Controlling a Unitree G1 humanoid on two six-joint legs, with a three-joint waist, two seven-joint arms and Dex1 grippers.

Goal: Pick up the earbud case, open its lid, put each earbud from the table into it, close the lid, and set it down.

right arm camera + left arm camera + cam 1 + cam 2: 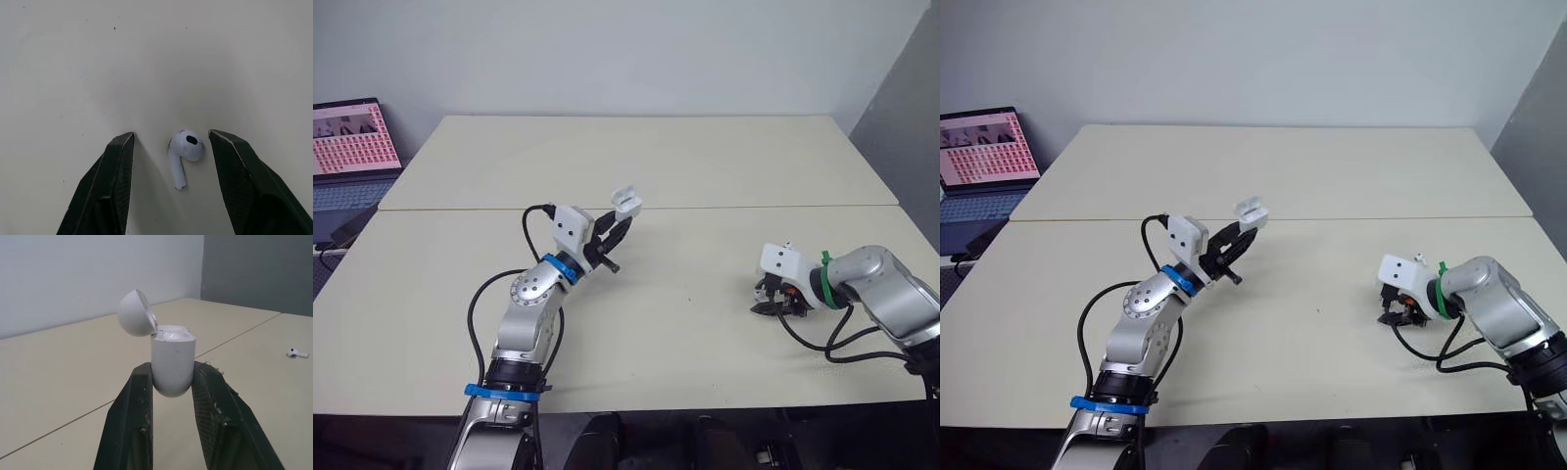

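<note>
Earbud case [171,360] sits clamped between the left gripper's [172,369] fingers, raised above the table [705,166], with its lid [137,313] tipped open. The right gripper [171,133] is low over the table, jaws apart, and an earbud [186,147] lies between them.

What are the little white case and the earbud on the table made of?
The earbud case looks like hard white plastic, smooth and a bit glossy, because light makes soft shiny patches on its curves. The earbud is probably the same shiny white plastic, with one small dark spot that may be mesh.
</note>
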